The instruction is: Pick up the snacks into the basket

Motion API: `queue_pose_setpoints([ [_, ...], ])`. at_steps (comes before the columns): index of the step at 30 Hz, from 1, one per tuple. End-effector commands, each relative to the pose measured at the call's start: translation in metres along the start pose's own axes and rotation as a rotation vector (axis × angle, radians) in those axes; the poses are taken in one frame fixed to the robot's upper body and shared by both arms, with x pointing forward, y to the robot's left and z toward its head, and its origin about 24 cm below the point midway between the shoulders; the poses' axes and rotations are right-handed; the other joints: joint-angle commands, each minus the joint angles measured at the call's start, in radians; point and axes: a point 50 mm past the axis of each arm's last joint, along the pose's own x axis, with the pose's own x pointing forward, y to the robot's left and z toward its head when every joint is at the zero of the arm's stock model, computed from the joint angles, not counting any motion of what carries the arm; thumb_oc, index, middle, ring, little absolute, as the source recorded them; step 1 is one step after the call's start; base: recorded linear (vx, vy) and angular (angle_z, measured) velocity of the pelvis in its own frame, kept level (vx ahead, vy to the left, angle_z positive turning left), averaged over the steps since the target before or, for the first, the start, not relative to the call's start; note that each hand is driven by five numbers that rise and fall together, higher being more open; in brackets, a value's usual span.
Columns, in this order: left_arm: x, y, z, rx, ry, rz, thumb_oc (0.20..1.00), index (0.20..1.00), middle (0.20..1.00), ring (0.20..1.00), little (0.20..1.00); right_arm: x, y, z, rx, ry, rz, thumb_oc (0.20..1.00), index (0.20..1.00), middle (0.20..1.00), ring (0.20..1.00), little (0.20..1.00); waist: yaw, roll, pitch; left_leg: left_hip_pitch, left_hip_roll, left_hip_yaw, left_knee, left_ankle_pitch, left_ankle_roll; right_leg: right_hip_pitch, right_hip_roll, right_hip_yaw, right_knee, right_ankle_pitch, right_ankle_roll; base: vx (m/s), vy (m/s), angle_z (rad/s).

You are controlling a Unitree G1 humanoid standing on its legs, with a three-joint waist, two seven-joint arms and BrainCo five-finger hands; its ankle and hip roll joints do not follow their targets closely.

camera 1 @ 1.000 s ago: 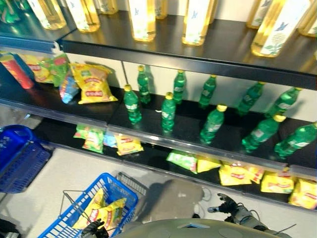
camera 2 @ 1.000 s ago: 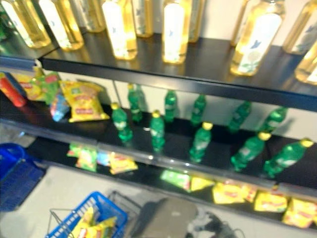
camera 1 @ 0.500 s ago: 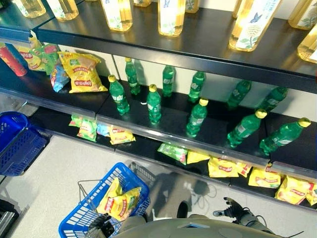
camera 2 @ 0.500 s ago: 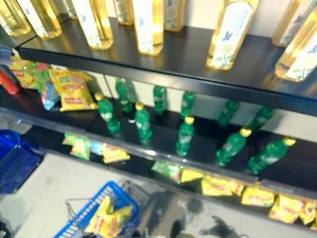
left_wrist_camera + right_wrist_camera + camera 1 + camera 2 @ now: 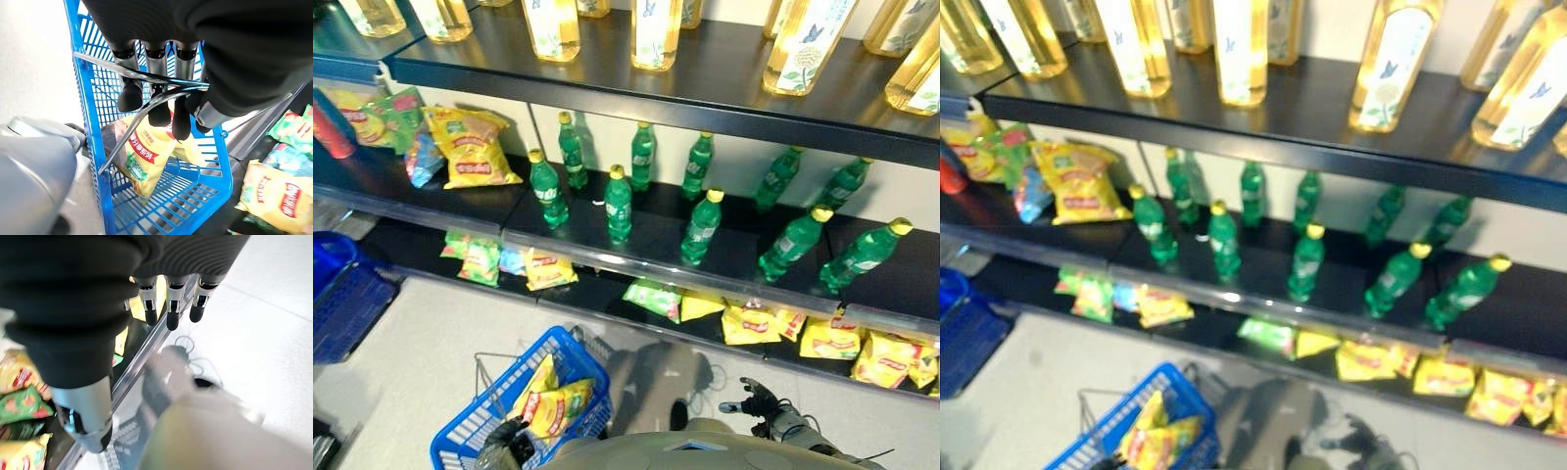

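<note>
A blue basket [image 5: 590, 369] hangs low on my left with two yellow snack bags [image 5: 551, 403] inside. My left hand [image 5: 129, 97] is shut on its wire handle [image 5: 103, 63], and the yellow bags [image 5: 145, 152] lie below the fingers. The left hand [image 5: 505, 446] shows at the basket's near edge. My right hand [image 5: 759, 403] hangs low on the right, open and holding nothing; its fingers [image 5: 171, 308] are straight beside the bottom shelf. More snacks lie on that shelf: yellow bags [image 5: 750, 324], a green bag [image 5: 656, 297], and a yellow bag [image 5: 548, 267] further left.
Green bottles [image 5: 702, 227] stand on the middle shelf, with a large yellow bag [image 5: 470, 149] and other packs at its left end. Yellow oil bottles [image 5: 655, 31] line the top shelf. A second blue basket [image 5: 344, 299] sits on the floor at the far left.
The camera has shifted, so the whole shelf sits differently in view. The left hand keeps hold of the basket handle, and the right hand stays low and open.
</note>
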Motion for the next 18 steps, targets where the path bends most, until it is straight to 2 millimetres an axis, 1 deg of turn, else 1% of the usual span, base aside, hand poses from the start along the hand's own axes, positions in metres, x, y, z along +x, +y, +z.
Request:
queue_pose_setpoints([
  [1,0.003,0.017,0.026,-0.063,-0.096,0.069,0.2,0.2,0.2,0.2,0.2,0.005,-0.001,0.027,-0.041,-0.082,-0.004,1.0,1.0,1.0,1.0,1.0,0.019,-0.04,-0.002,-0.054,-0.04,-0.089,0.07,-0.025,0.048,0.08,-0.045,0.003,-0.121,0.147,0.001,-0.19,-0.477,-0.19],
  [2,0.003,0.022,0.03,-0.088,-0.106,0.092,0.2,0.2,0.2,0.2,0.2,0.006,0.002,0.037,-0.069,-0.121,0.011,1.0,1.0,1.0,1.0,1.0,0.026,-0.054,0.005,-0.073,-0.014,-0.085,0.085,-0.018,0.03,0.095,-0.044,-0.003,-0.117,0.117,0.013,-0.15,-0.38,-0.25],
  [3,0.003,0.022,0.03,-0.089,-0.106,0.092,0.2,0.2,0.2,0.2,0.2,0.006,0.002,0.037,-0.069,-0.121,0.012,1.0,1.0,1.0,1.0,1.0,0.026,-0.054,0.006,-0.073,-0.014,-0.085,0.085,-0.018,0.029,0.095,-0.044,-0.003,-0.116,0.116,0.013,-0.24,-0.551,-0.38],
  [4,0.004,0.025,0.035,-0.108,-0.12,0.104,0.2,0.2,0.2,0.2,0.2,0.006,0.006,0.047,-0.09,-0.16,0.026,1.0,1.0,1.0,1.0,1.0,0.039,-0.067,0.012,-0.098,0.025,-0.078,0.083,0.012,0.001,0.11,-0.023,-0.029,-0.153,0.063,0.022,-0.14,-0.298,-0.34],
  [5,0.004,0.025,0.035,-0.108,-0.12,0.104,0.2,0.2,0.2,0.2,0.2,0.006,0.006,0.047,-0.09,-0.16,0.026,1.0,1.0,1.0,1.0,1.0,0.039,-0.067,0.012,-0.098,0.026,-0.079,0.082,0.013,0.0,0.11,-0.023,-0.029,-0.153,0.063,0.021,-0.19,-0.467,-0.28],
  [6,0.004,0.026,0.036,-0.123,-0.122,0.112,0.2,0.2,0.2,0.2,0.2,0.006,0.007,0.05,-0.098,-0.165,0.03,1.0,1.0,1.0,1.0,1.0,0.039,-0.063,0.02,-0.097,0.056,-0.083,0.066,0.048,-0.017,0.097,0.002,-0.029,-0.151,0.045,0.01,-0.12,-0.353,-0.2],
  [7,0.004,0.025,0.036,-0.138,-0.123,0.113,0.2,0.2,0.2,0.2,0.2,0.006,0.007,0.053,-0.116,-0.176,0.033,1.0,1.0,1.0,1.0,1.0,0.039,-0.053,0.028,-0.097,0.097,-0.097,0.026,0.102,-0.037,0.087,0.035,-0.032,-0.146,0.026,0.0,-0.24,-0.617,-0.22],
  [8,0.003,0.02,0.031,-0.117,-0.109,0.093,0.2,0.2,0.2,0.2,0.2,0.006,0.004,0.057,-0.136,-0.193,0.028,1.0,1.0,1.0,1.0,1.0,0.033,-0.046,0.039,-0.107,0.135,-0.095,-0.02,0.153,-0.055,0.078,0.075,-0.046,-0.159,0.015,-0.012,-0.18,-0.448,-0.11],
  [9,0.003,0.02,0.031,-0.117,-0.109,0.093,0.2,0.2,0.2,0.2,0.2,0.006,0.004,0.057,-0.137,-0.193,0.028,1.0,1.0,1.0,1.0,1.0,0.032,-0.045,0.039,-0.107,0.135,-0.095,-0.02,0.153,-0.055,0.078,0.075,-0.046,-0.16,0.015,-0.012,-0.19,-0.363,0.06],
  [10,0.003,0.016,0.024,-0.097,-0.091,0.087,0.2,0.2,0.2,0.2,0.2,0.006,-0.001,0.059,-0.133,-0.2,0.01,1.0,1.0,1.0,1.0,1.0,0.028,-0.043,0.052,-0.118,0.149,-0.078,-0.029,0.185,-0.059,0.072,0.08,-0.058,-0.162,0.019,-0.014,-0.18,-0.258,0.09],
  [11,0.002,0.009,0.016,-0.088,-0.065,0.065,0.2,0.2,0.2,0.2,0.2,0.006,-0.009,0.061,-0.14,-0.212,-0.008,1.0,1.0,1.0,1.0,1.0,0.018,-0.046,0.06,-0.104,0.138,-0.055,-0.017,0.155,-0.045,0.058,0.084,-0.062,-0.169,0.027,-0.026,-0.18,-0.257,0.09],
  [12,0.002,0.009,0.016,-0.088,-0.065,0.065,0.2,0.2,0.2,0.2,0.2,0.006,-0.009,0.061,-0.14,-0.211,-0.008,1.0,1.0,1.0,1.0,1.0,0.019,-0.046,0.061,-0.103,0.139,-0.054,-0.016,0.153,-0.045,0.059,0.084,-0.062,-0.169,0.026,-0.026,-0.16,-0.232,0.05],
  [14,0.0,0.004,0.003,-0.048,-0.031,0.04,0.2,0.2,0.2,0.2,0.2,0.005,-0.017,0.062,-0.133,-0.223,-0.032,1.0,1.0,1.0,1.0,1.0,0.003,-0.038,0.045,-0.072,0.107,-0.011,0.016,0.101,-0.036,0.044,0.087,-0.079,-0.197,0.042,-0.036,-0.12,-0.144,0.09],
  [15,0.0,0.004,0.003,-0.048,-0.031,0.04,0.2,0.2,0.2,0.2,0.2,0.005,-0.017,0.062,-0.133,-0.223,-0.032,1.0,1.0,1.0,1.0,1.0,0.003,-0.037,0.044,-0.071,0.108,-0.011,0.017,0.101,-0.036,0.045,0.087,-0.079,-0.197,0.042,-0.036,-0.08,-0.1,0.12],
  [16,0.0,0.001,0.003,-0.042,-0.037,0.03,0.2,0.2,0.2,0.2,0.2,0.004,-0.019,0.063,-0.134,-0.232,-0.04,1.0,1.0,1.0,1.0,1.0,-0.002,-0.031,0.038,-0.061,0.097,-0.011,0.012,0.099,-0.037,0.045,0.094,-0.082,-0.207,0.046,-0.039,-0.04,-0.043,0.03],
  [17,0.0,0.001,0.004,-0.036,-0.045,0.026,0.2,0.2,0.2,0.2,0.2,0.002,-0.019,0.071,-0.14,-0.278,-0.034,1.0,1.0,1.0,1.0,1.0,-0.01,-0.022,0.034,-0.062,0.096,-0.03,-0.005,0.133,-0.047,0.048,0.108,-0.082,-0.213,0.049,-0.042,-0.04,-0.043,-0.01],
  [18,0.0,0.001,0.004,-0.036,-0.045,0.026,0.2,0.2,0.2,0.2,0.2,0.002,-0.019,0.071,-0.14,-0.278,-0.034,1.0,1.0,1.0,1.0,1.0,-0.01,-0.022,0.034,-0.062,0.096,-0.03,-0.005,0.133,-0.047,0.048,0.108,-0.083,-0.213,0.049,-0.042,-0.02,-0.025,0.13],
])
